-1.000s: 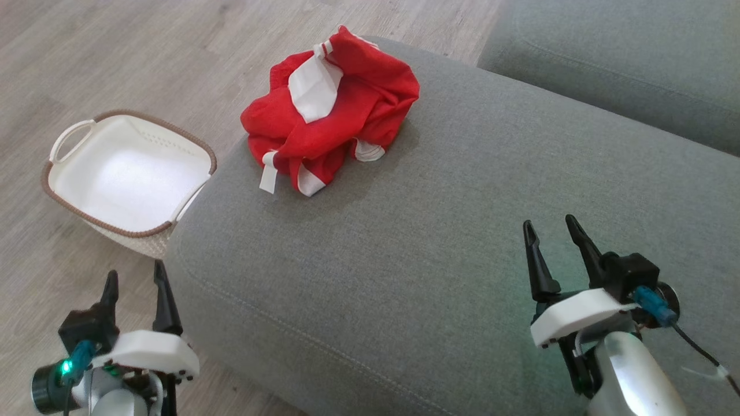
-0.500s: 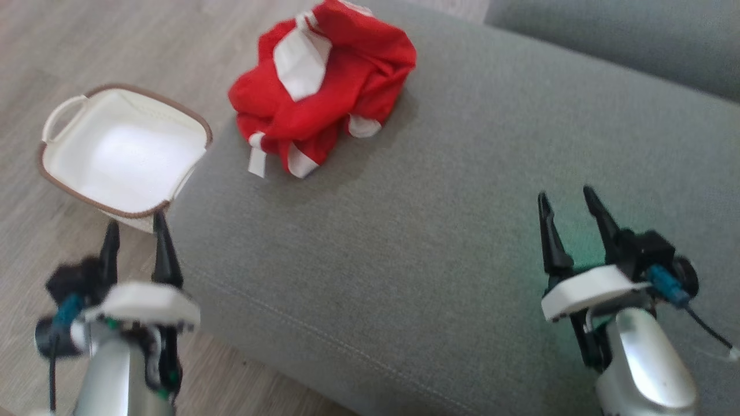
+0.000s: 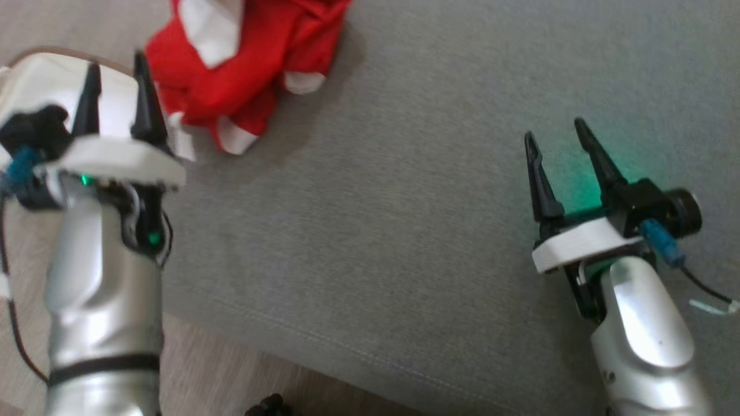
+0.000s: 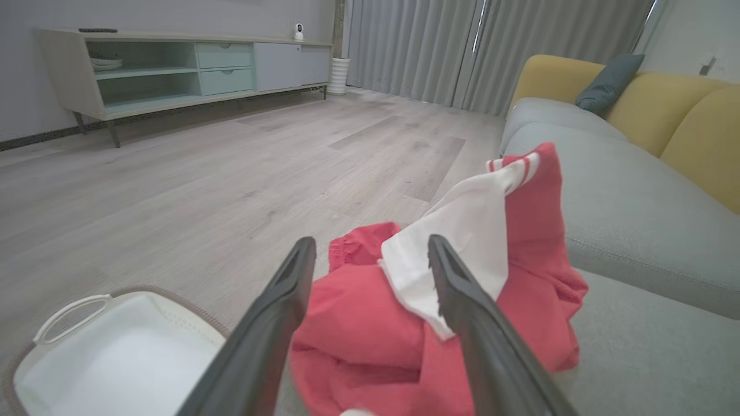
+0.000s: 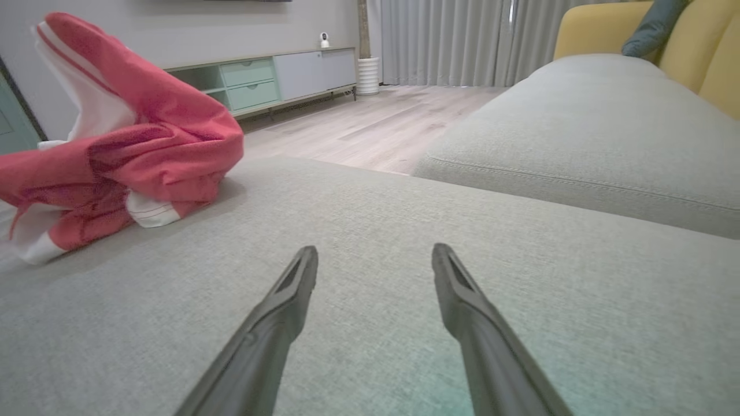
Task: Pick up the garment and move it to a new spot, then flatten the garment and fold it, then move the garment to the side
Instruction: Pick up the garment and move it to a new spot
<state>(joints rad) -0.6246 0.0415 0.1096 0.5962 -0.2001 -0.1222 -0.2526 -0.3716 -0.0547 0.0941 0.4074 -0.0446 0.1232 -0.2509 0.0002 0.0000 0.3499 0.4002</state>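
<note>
Grey sofa seat [image 3: 404,202] takes up most of head view, w/ pale wood floor [image 4: 202,190] beyond it. Garment [image 3: 243,58], red w/ white panels, lies crumpled in a heap at upper left of head view, on the seat near its edge.

Left claw [image 3: 115,65] is at upper left, fingers spread wide, nothing held. Its tips are just beside the heap; can't tell whether they touch cloth. Right claw [image 3: 554,130] is at mid-right, also spread wide & empty, over bare seat fabric, well apart from garment.

Left wrist view: the two fingers frame the heap, white panel btw them. A white basket [image 4: 115,358] w/ brown rim sits at lower left, on the floor beside the seat. That view also gives the room: low cabinet [image 4: 173,69] upper left, grey curtains [image 4: 462,52] top centre, yellow backrest [image 4: 665,110] & dark cushion [image 4: 607,86] upper right.

Right wrist view: fingers over plain seat, garment at left edge of frame, a second grey seat [image 5: 578,127] at right.

Head view is blurred at left, so the basket there reads as a white patch behind left claw.
</note>
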